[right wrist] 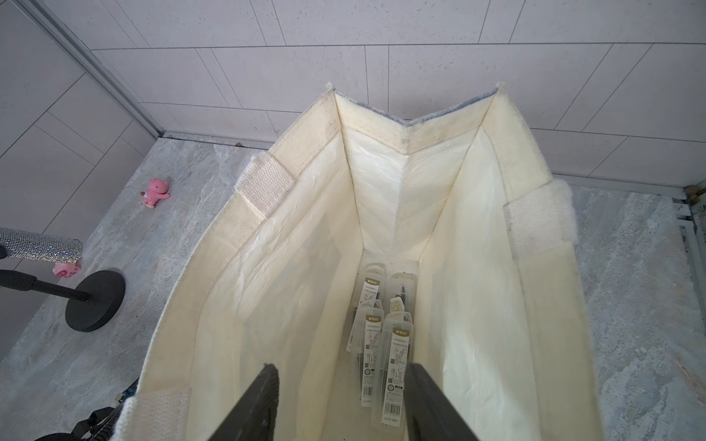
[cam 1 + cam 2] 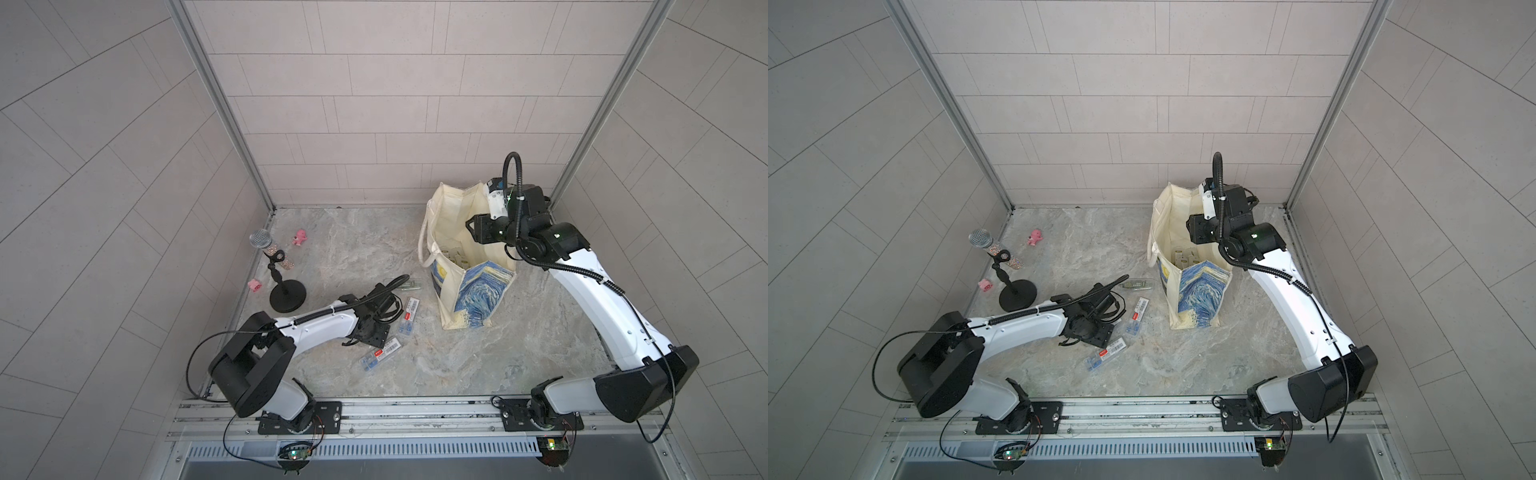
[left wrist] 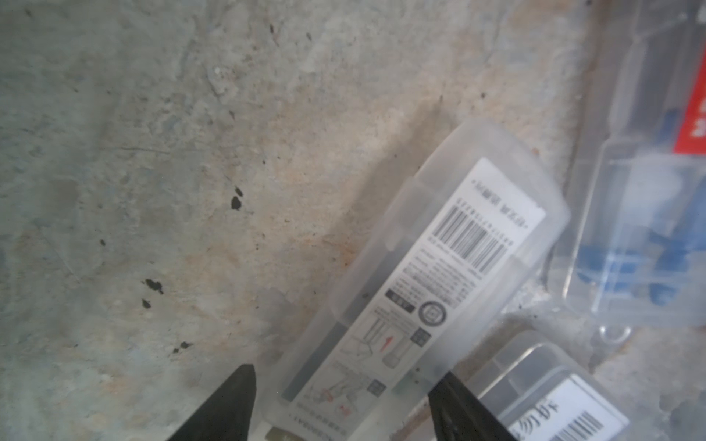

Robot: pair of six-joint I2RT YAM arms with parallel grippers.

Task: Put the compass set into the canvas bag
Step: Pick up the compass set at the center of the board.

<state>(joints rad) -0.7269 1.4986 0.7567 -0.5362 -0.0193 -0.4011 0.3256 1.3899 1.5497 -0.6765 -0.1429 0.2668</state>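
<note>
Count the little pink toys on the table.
2. One pink toy lies near the back wall, past the microphone; the second pink toy sits by the left wall, beside the stand's black base. The canvas bag could hide more behind it.

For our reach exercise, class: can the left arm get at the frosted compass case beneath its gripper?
Probably yes: the left gripper straddles the frosted compass case, nothing covers it, though a second case crowds one finger.
</note>
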